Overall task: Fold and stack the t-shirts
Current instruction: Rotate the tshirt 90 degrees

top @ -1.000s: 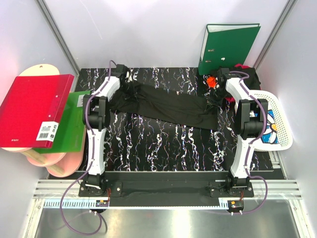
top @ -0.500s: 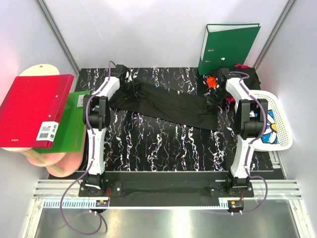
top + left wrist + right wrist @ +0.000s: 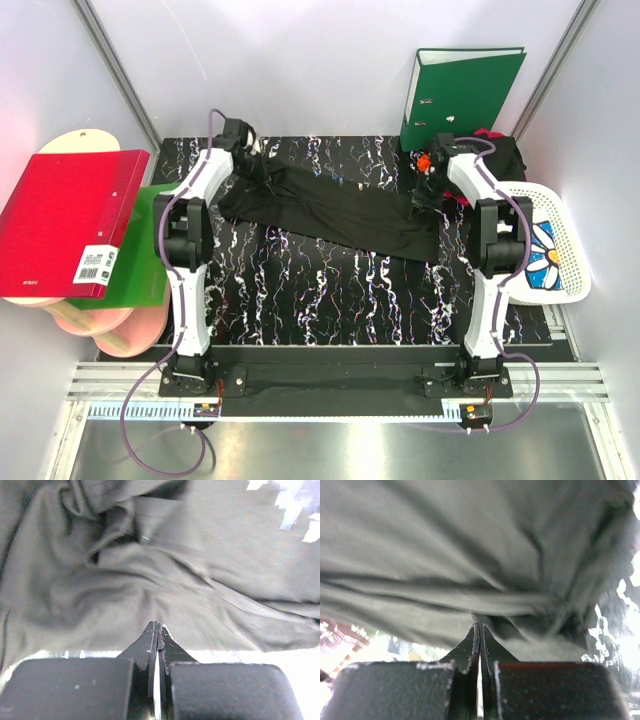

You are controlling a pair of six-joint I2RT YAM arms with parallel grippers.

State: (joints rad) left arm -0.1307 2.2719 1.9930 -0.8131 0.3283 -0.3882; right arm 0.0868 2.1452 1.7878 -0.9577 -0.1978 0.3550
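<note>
Barely begun, with one black t-shirt [image 3: 335,212] stretched unfolded along the far edge of the worktop [image 3: 330,290], overhung at either end by the closed, empty left jaws and right jaws, other t-shirts [image 3: 503,155] heaped unstacked at the far right corner.

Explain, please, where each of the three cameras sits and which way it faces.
Top external: above and behind the robot, looking down at the table; the left arm and right arm show whole.
Left wrist: on the left arm, looking along the left gripper, shut and empty above the black t-shirt; only its jaws show.
Right wrist: likewise, right gripper shut and empty above the shirt's other end.
Shared: all three show that one t-shirt.
</note>
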